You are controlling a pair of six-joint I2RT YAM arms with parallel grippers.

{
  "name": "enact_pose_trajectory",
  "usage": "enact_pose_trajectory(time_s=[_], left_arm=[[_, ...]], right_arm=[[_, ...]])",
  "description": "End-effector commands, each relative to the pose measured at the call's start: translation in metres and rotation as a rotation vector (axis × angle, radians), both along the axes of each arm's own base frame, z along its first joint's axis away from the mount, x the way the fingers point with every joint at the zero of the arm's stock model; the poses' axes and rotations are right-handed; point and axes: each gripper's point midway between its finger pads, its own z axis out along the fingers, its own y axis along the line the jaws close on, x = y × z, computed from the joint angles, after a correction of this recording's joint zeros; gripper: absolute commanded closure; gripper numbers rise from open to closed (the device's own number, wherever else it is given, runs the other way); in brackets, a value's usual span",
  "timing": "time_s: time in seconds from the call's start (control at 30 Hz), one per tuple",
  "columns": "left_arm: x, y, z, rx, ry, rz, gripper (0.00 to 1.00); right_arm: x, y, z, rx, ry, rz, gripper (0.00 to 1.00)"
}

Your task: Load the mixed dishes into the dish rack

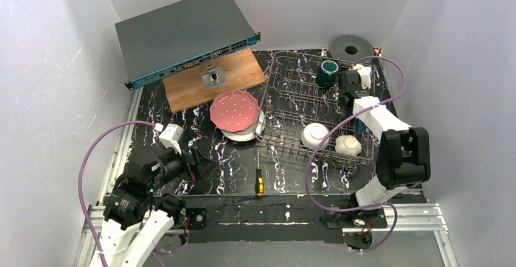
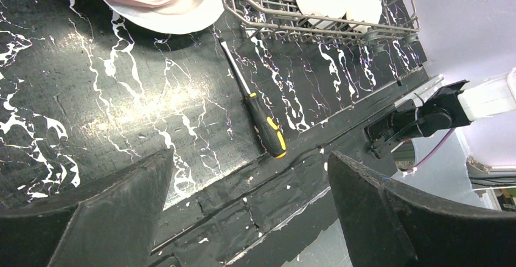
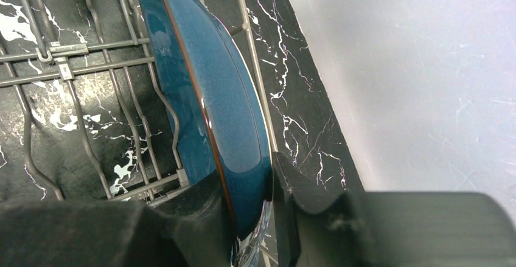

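Right gripper (image 3: 246, 188): jaws pinching blue plate (image 3: 207, 97), plate on edge, at rack (image 3: 91, 65) right edge. Left gripper (image 2: 249, 169): jaws spread, frame lower left, near screwdriver (image 2: 263, 124).

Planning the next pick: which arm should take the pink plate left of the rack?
Left, probably. The left gripper is open, empty and nearer the pink plate; the right gripper is shut on the dark blue plate.

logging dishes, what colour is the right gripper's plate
A dark blue plate, best in right wrist view.
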Motion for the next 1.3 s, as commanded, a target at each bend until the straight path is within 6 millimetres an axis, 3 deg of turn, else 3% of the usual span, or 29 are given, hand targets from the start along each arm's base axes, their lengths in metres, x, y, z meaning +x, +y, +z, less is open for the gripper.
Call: enact_pose_trajectory(time_s=[0.0,0.27,0.67,0.77,0.87,0.97,1.1,1.27], left_arm=[[0.002,-0.001,-0.002,0.003,0.001,-0.004,0.02],[0.001,-0.002,-0.003,0.001,0.004,-0.011,0.02],[0.001,-0.006,-0.002,-0.005,0.005,-0.031,0.02],[0.001,-0.006,-0.003,-0.004,0.008,-0.035,0.02],[0.001,-0.006,-0.003,-0.003,0.01,-0.036,0.02],[0.002,-0.006,-0.004,-0.002,0.012,-0.031,0.02],[0.002,-0.006,-0.005,0.002,0.018,-0.029,0.02],[0.003,-0.005,-0.006,0.004,0.022,-0.024,0.02]], right_arm=[[0.007,0.0,0.027,0.033,-0.133,-0.032,0.63],[-0.003,-0.006,0.036,0.006,-0.127,-0.057,0.34],[-0.01,0.001,0.071,0.04,-0.14,-0.036,0.18],[-0.012,0.008,0.084,0.072,-0.172,-0.005,0.08],[-0.013,0.021,0.097,0.12,-0.208,0.048,0.05],[-0.012,0.054,0.104,0.214,-0.233,0.163,0.04],[-0.019,0.129,0.105,0.353,-0.242,0.4,0.02],[-0.048,0.223,0.097,0.527,-0.18,0.625,0.02]])
